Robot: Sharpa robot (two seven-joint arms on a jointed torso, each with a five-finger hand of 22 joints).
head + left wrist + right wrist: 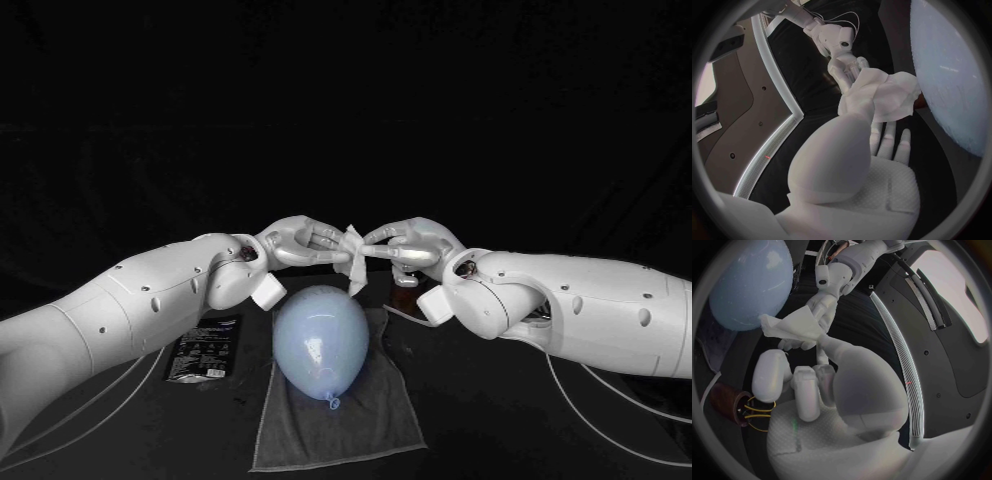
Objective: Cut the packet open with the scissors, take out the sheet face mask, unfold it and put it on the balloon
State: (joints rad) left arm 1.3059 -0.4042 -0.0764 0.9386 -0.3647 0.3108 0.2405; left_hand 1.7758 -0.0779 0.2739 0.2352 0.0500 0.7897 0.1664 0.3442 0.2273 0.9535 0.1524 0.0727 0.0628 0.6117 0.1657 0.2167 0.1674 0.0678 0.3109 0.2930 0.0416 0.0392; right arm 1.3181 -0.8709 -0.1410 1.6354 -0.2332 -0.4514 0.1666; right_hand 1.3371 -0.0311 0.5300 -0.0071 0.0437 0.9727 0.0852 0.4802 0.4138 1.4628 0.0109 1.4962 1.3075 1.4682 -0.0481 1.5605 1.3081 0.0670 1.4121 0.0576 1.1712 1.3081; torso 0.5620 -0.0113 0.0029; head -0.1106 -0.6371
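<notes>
Unfolding step. I see right hand fingers clamped on the mask and left hand fingers part open around it, twelve o'clock of the balloon; next, pull apart.

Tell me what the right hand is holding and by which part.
The sheet face mask: the right hand pinches its upper part, and the left hand is part open around it.

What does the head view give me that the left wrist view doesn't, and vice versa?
Head view: the grey cloth under the balloon, and the dark packet lying on the table beside that cloth.
Left wrist view: the bunched folds of the sheet mask up close, and the palm side of the left hand.
Both: right hand pinching the sheet mask, left hand part open around it, near the balloon.
</notes>
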